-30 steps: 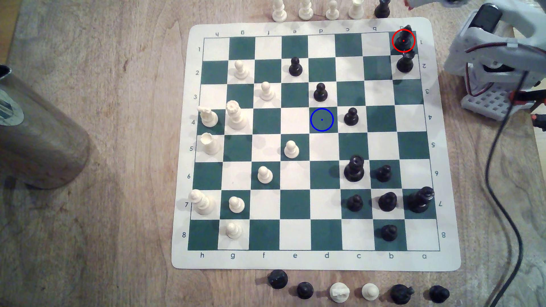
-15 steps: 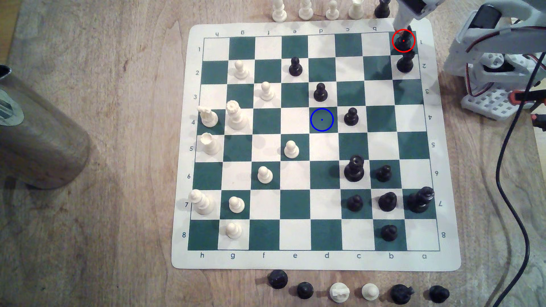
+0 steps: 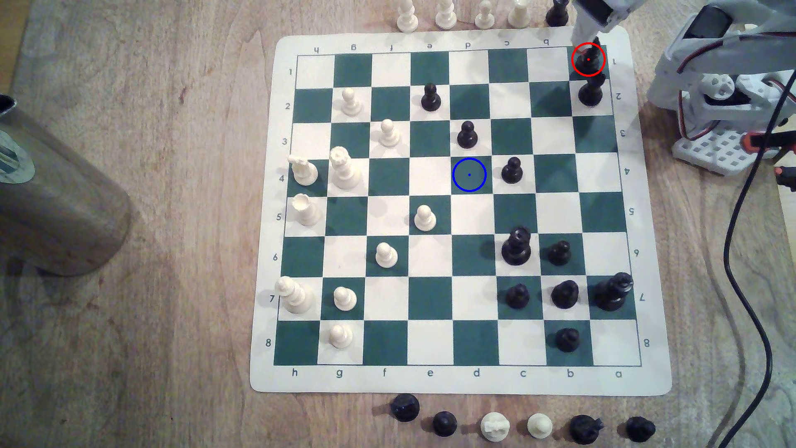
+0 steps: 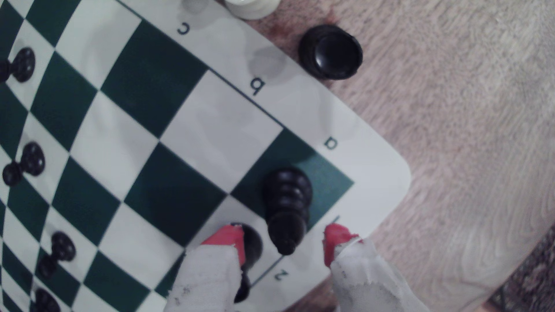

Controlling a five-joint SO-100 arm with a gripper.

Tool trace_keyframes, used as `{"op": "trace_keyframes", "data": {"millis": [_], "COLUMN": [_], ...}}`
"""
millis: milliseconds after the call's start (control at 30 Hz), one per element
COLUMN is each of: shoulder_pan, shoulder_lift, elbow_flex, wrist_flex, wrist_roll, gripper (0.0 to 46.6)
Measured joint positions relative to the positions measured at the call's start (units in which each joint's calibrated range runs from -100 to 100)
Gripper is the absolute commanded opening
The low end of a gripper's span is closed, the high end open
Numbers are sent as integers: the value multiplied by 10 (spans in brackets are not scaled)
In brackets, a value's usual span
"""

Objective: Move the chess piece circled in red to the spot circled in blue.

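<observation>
The chess piece circled in red (image 3: pixel 589 58) is a slender black piece on the green corner square at the board's far right in the exterior view. From the wrist view, the same piece (image 4: pixel 286 198) leans toward the camera, its pointed tip between my red-tipped fingers (image 4: pixel 335 237). My gripper (image 3: pixel 586 35) (image 4: pixel 282 240) hangs just above it, open, its fingers apart on either side and not touching it. The spot circled in blue (image 3: pixel 469 174) is a bare green square near the board's middle.
A shorter black piece (image 3: pixel 590 92) (image 4: pixel 252 246) stands on the adjoining square, close to one finger. Black pawns (image 3: pixel 467 134) (image 3: pixel 512 171) flank the blue spot. Captured pieces (image 3: pixel 557 13) line the board's edges. A black cable (image 3: pixel 741 258) and a metal cylinder (image 3: pixel 51 194) lie off the board.
The arm has swung in over the board's corner, bringing the gripper above the red-circled piece. In the last half second it barely moved. No piece has shifted.
</observation>
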Motion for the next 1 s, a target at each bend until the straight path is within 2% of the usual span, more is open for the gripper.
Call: {"op": "trace_keyframes", "data": {"millis": [667,900,1000], "shoulder_pan": [0,0,0], "shoulder_lift": [28,45,45], "elbow_flex": [42,60,60], "wrist_flex": [-56,-78,-78], "wrist_roll": [0,2,2], "gripper": [137,120,98]}}
